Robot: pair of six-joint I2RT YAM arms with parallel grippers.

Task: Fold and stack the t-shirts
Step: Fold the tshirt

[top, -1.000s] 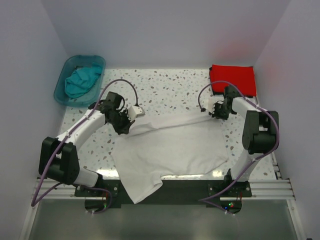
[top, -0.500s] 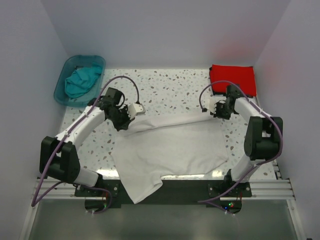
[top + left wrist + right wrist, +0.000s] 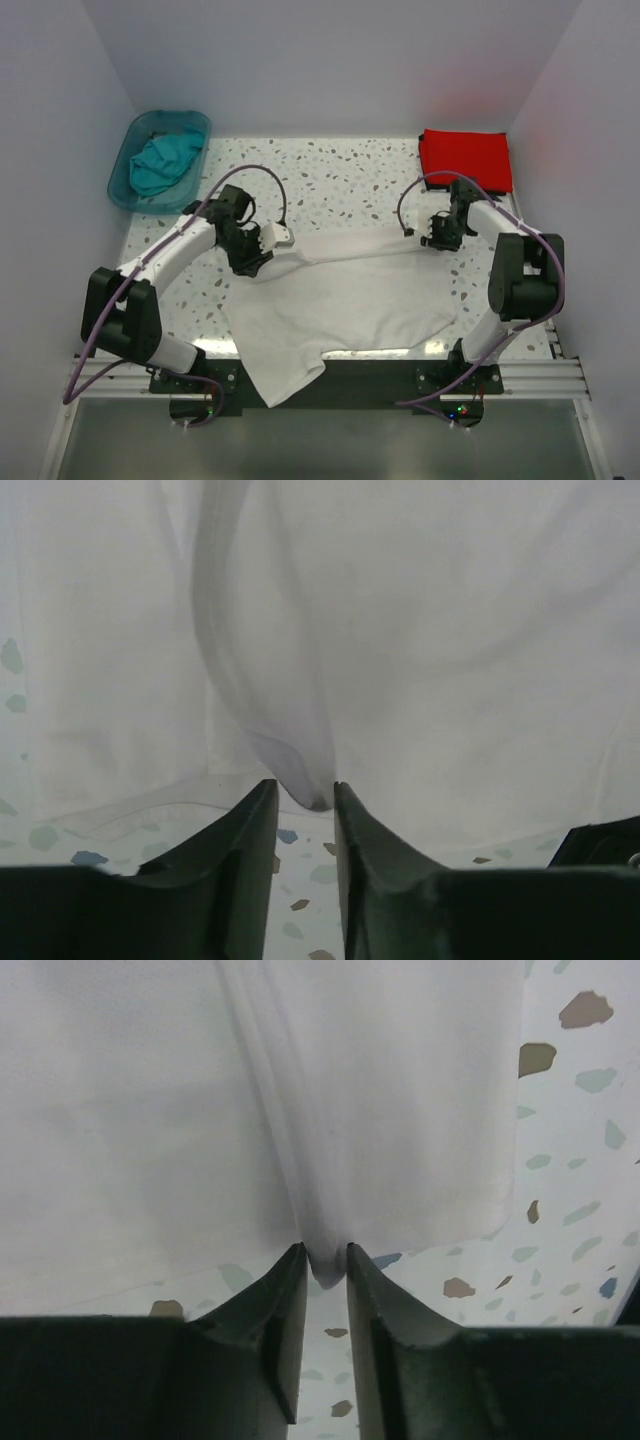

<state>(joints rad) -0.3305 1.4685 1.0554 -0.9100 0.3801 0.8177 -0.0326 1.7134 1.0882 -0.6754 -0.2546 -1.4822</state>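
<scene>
Well, the soft white cloth t-shirt [image 3: 340, 300] lies spread over the speckled table [image 3: 345, 185], its near end drooping off the front edge. The left gripper [image 3: 305, 798] is opening around a small fold at the shirt's far left corner. The right gripper [image 3: 322, 1265] is opening around another at the far right. I'd say the shirt is light, limp and sure to sag, so hems and corners look best to hold. The folded bright red t-shirt [image 3: 466, 158] sits far right, and the teal t-shirt [image 3: 165, 160] lies crumpled in the translucent teal plastic tub [image 3: 122, 180].
</scene>
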